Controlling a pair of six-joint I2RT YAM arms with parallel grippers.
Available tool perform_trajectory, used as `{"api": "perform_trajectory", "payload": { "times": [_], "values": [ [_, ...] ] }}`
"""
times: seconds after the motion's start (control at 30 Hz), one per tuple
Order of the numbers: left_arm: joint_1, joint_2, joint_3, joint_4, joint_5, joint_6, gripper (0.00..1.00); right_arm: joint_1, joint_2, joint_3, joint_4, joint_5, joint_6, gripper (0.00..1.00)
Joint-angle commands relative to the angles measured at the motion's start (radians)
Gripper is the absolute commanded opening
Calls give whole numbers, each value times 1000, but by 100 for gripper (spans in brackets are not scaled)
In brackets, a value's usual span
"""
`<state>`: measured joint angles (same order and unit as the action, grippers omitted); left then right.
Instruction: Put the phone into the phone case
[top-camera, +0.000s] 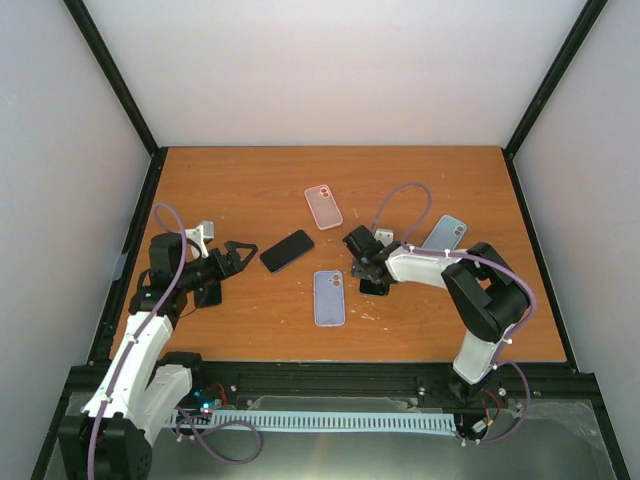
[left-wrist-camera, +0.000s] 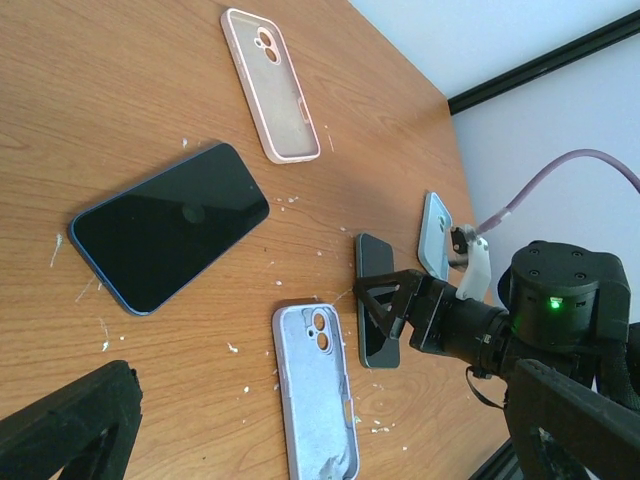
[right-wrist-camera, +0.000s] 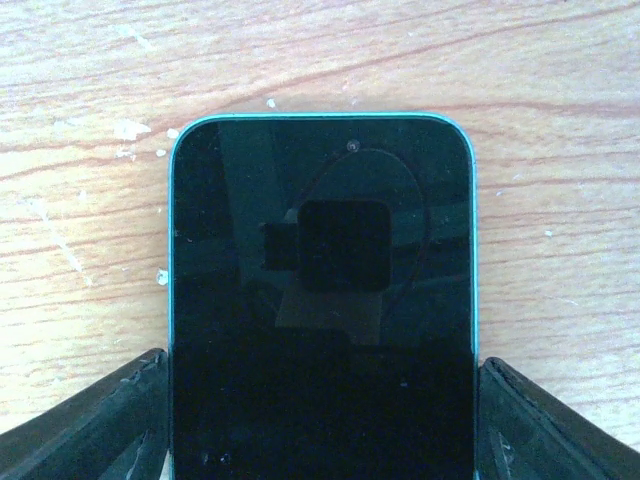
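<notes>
Presently: phone (right-wrist-camera: 320, 250) flat on surface (right-wrist-camera: 320, 60), screen up, lower side edges pinched by right claw (right-wrist-camera: 322, 372); left claw (top-camera: 238, 258) spread, near second phone (top-camera: 287, 250), not touching.

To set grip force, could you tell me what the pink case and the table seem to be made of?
The pink case: probably silicone or matte plastic, dull, no glare. The table: wood or wood-look laminate; grain lines show, with white specks.

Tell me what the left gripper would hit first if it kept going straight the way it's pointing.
Hard to judge; the open left gripper is high, so it might pass over the black phone lying flat just ahead.
</notes>
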<state>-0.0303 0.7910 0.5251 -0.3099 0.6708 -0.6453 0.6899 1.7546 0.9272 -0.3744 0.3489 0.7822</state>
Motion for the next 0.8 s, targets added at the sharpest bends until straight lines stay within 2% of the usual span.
{"api": "perform_trajectory", "payload": {
  "times": [0.0, 0.27, 0.43, 0.6, 0.77],
  "values": [
    [-4, -7, 12, 26, 19, -11, 99, -1, -2, -35, -41, -70, 0, 69],
    [-5, 9, -5, 68, 28, -22, 100, 36, -141, -12, -127, -114, 27, 58],
    [-6, 66, -18, 99, 42, -18, 99, 92, -211, 22, -153, -158, 56, 55],
    [-8, 82, -37, 121, 44, -22, 100, 179, -186, 69, -180, -194, 127, 55],
    [-8, 81, -55, 135, 49, -28, 99, 249, -129, 107, -101, -269, 150, 55]
  ]
}}
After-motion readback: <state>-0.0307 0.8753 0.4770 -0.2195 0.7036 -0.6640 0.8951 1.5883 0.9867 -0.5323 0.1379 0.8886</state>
